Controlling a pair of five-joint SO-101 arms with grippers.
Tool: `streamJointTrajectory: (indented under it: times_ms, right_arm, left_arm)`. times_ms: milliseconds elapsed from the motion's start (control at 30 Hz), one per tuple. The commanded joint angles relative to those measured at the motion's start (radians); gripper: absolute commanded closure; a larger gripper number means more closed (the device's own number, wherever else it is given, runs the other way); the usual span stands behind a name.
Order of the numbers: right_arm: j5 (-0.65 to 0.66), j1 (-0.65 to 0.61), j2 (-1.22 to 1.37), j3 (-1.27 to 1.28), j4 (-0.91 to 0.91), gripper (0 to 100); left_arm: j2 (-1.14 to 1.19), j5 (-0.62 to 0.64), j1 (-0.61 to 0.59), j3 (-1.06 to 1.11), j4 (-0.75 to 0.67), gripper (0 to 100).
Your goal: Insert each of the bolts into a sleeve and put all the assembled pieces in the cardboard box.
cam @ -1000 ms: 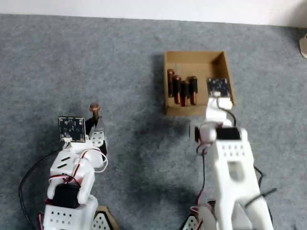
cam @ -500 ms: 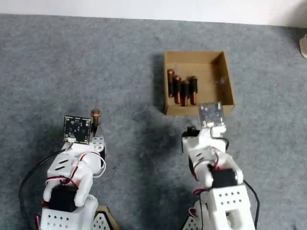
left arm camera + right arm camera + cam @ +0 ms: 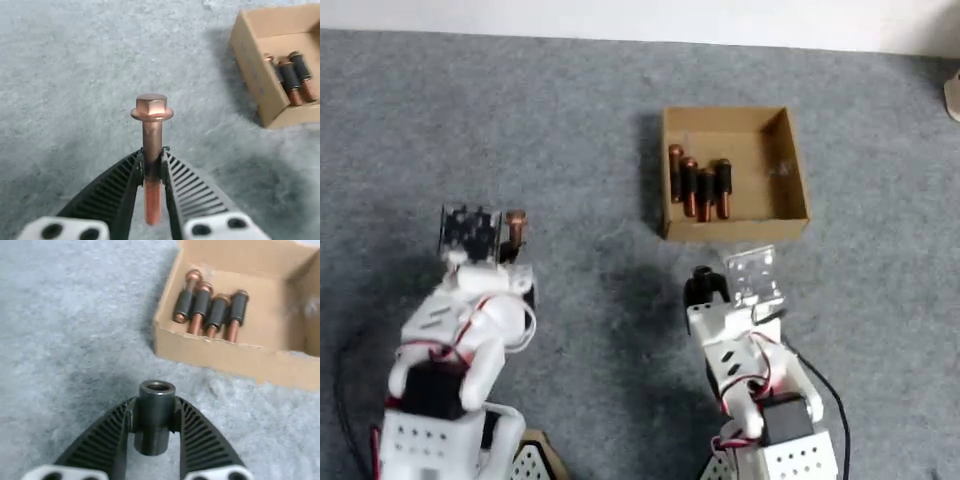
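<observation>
Cardboard box [image 3: 735, 229] is sitting at the mat's far side, already holding four assembled pieces [image 3: 700, 186]. Right gripper [image 3: 155, 412] is hanging just in front of the box, clamping the dark sleeve [image 3: 157, 390] bore-outward, probably so a bolt can be fed in. Left gripper [image 3: 152, 170] is pinching the copper bolt [image 3: 152, 127] mid-shank, head out, well apart from the box. Since a second ago the right arm has been pulling back from over the box, and the left has been turning slightly.

You seem to be at a lab bench: a grey felt mat [image 3: 520, 120] underneath, a white wall [image 3: 620, 15] at 12 o'clock, wired robot arms [image 3: 450, 340] at 6 o'clock.
</observation>
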Motion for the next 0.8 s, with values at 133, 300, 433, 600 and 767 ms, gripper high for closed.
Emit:
streamJointTrajectory:
  times_ms: [133, 300, 433, 600, 767]
  right_arm:
    - [0.012, -0.099, -0.056, 0.001, -0.036, 99.3]
    - [0.011, -0.105, -0.058, 0.082, -0.163, 99.3]
    - [0.009, -0.105, -0.058, 0.168, -0.309, 99.3]
    - [0.006, -0.105, -0.058, 0.237, -0.407, 99.3]
    - [0.009, -0.107, -0.058, 0.242, -0.409, 99.3]
  left_arm:
    - [0.237, 0.086, 0.263, -0.274, -0.017, 99]
    - [0.257, 0.141, 0.341, -0.183, -0.344, 99]
    - [0.257, 0.149, 0.343, 0.001, -0.733, 99]
    - [0.259, 0.149, 0.369, 0.151, -1.014, 99]
    - [0.259, 0.150, 0.443, 0.165, -1.019, 99]
